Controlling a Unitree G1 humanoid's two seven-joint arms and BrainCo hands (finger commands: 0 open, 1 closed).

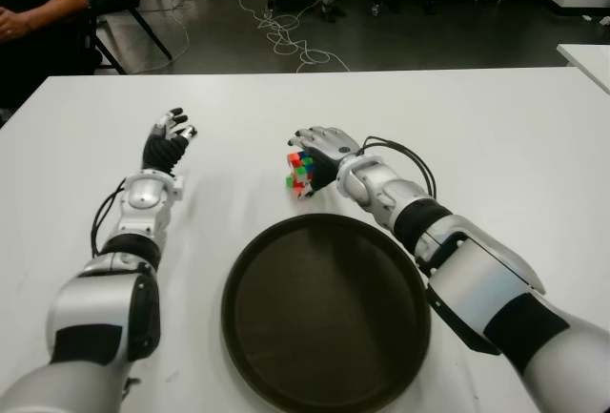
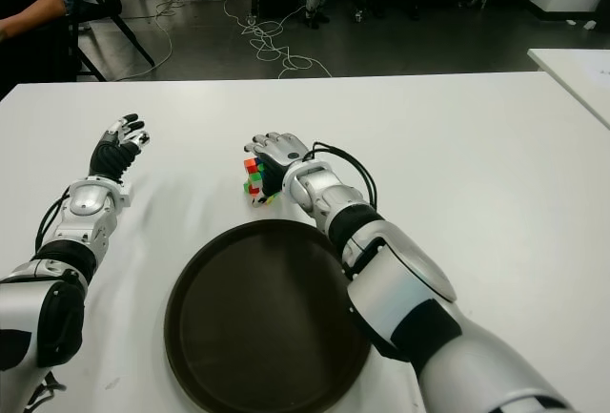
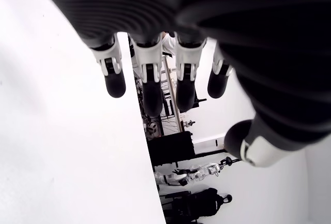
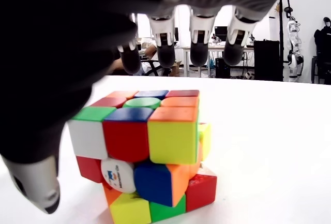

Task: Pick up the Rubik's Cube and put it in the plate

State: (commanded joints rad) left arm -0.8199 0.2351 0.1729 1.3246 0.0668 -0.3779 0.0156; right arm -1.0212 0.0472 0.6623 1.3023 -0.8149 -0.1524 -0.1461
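The round dark plate (image 1: pixel 324 313) lies nearest the robot on the white tabletop (image 1: pixel 496 136), with nothing in it. Just beyond its far rim stands the Rubik's Cube (image 1: pixel 300 171), on the tabletop and outside the plate. In the right wrist view the cube (image 4: pixel 145 151) shows scrambled faces of red, orange, yellow, green, blue and white, with a logo on one white sticker; its layers are twisted out of line, so the upper part sits skewed over the lower.

The right hand (image 1: pixel 324 151) is beside the cube, reaching in from the cube's right side. Its fingers (image 4: pixel 199 43) hang extended past the cube's top and far side with clear space between them and the stickers, and the thumb (image 4: pixel 33 182) hangs at the cube's flank; the hand is spread and grips nothing. Whether the palm touches the cube cannot be told.

The left hand (image 1: pixel 167 143) shows to the left of the cube, well apart from it, fingers (image 3: pixel 114 76) straight and relaxed, empty, above the tabletop.

Past the far edge of the tabletop there is a dark floor with loose cables (image 1: pixel 286 36), and a person (image 1: pixel 33 12) sits on a chair at the far left corner.
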